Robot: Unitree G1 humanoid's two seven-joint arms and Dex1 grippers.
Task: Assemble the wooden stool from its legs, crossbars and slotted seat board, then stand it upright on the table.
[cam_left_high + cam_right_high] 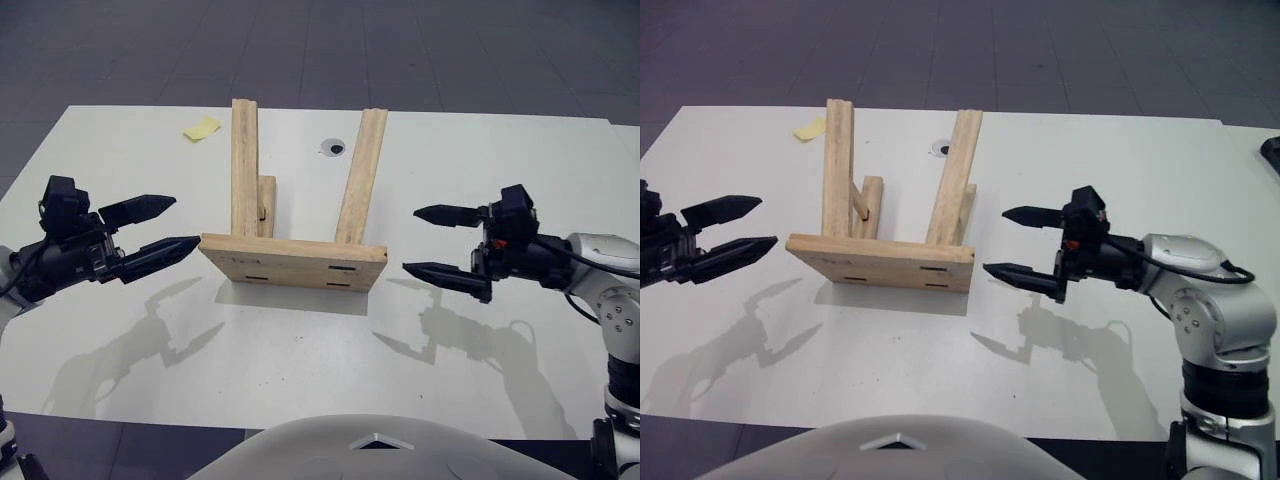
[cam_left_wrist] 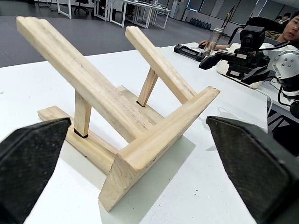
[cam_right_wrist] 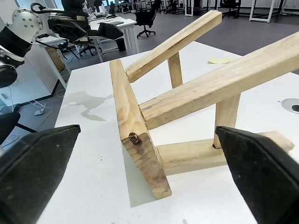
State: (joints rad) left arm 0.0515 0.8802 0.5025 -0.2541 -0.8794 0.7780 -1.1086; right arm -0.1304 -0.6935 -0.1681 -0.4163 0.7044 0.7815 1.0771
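The wooden stool (image 1: 290,210) lies on its side on the white table (image 1: 300,360), assembled: its slotted seat board (image 1: 293,262) stands on edge facing me, and the legs (image 1: 360,175) with short crossbars (image 1: 266,206) run away toward the far edge. My left gripper (image 1: 165,227) hangs open just left of the seat board, apart from it. My right gripper (image 1: 430,242) hangs open to the right of the board, a short gap away. In the wrist views the stool (image 2: 126,116) (image 3: 187,112) sits between each gripper's dark fingers (image 2: 28,163) (image 3: 32,172).
A yellow sticky note (image 1: 202,128) lies at the table's far left. A round cable hole (image 1: 333,149) sits between the leg ends at the back. The front half of the table is bare. Desks and chairs fill the room behind.
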